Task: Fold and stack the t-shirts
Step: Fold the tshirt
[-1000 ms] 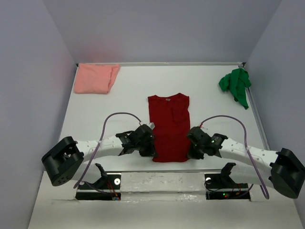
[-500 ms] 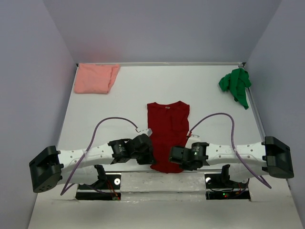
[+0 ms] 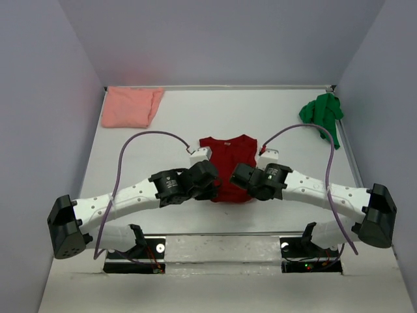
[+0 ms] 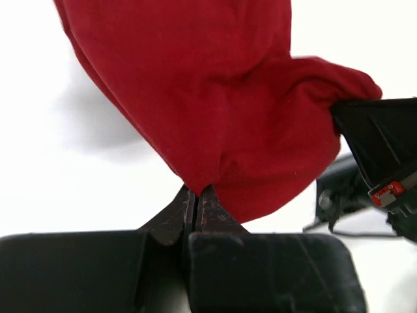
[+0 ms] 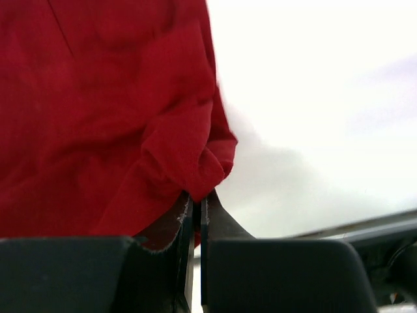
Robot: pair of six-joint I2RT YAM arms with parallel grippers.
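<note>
Table (image 3: 287, 137): white, spreading between lilac walls.
Left gripper (image 4: 197, 195): I am pinching the dark red t-shirt (image 3: 226, 163), mid-table, by its near edge.
Right gripper (image 5: 197, 199): I am clamping its other near corner.
Far corners: salmon pink t-shirt (image 3: 130, 107) lying left; green t-shirt (image 3: 322, 116) bunched right.

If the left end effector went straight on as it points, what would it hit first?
The left end effector would probably push into the red t-shirt it pinches; depth beyond is unclear.
</note>
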